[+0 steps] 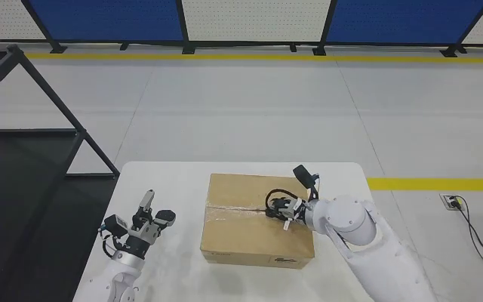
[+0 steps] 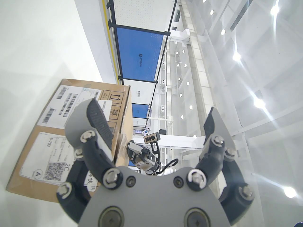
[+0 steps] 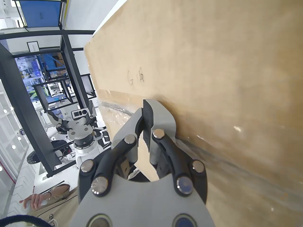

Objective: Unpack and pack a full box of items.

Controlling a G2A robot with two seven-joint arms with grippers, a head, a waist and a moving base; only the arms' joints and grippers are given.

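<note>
A closed brown cardboard box (image 1: 256, 226) lies in the middle of the white table (image 1: 166, 181), with a strip of clear tape (image 1: 234, 205) along its top seam. My right gripper (image 1: 283, 211) is moving over the box top at that seam, toward the box's right side. In the right wrist view its fingers (image 3: 151, 116) are shut tip to tip against the cardboard (image 3: 213, 60) beside the tape (image 3: 113, 109). My left gripper (image 1: 157, 209) stands left of the box, apart from it, pointing up and open with nothing between its fingers (image 2: 99, 119). The labelled box side (image 2: 59, 128) faces it.
A black metal frame (image 1: 45, 136) stands just off the table's left side. Bare table lies between the left gripper and the box, and behind the box. Blue and white partition panels (image 1: 106, 19) line the far floor.
</note>
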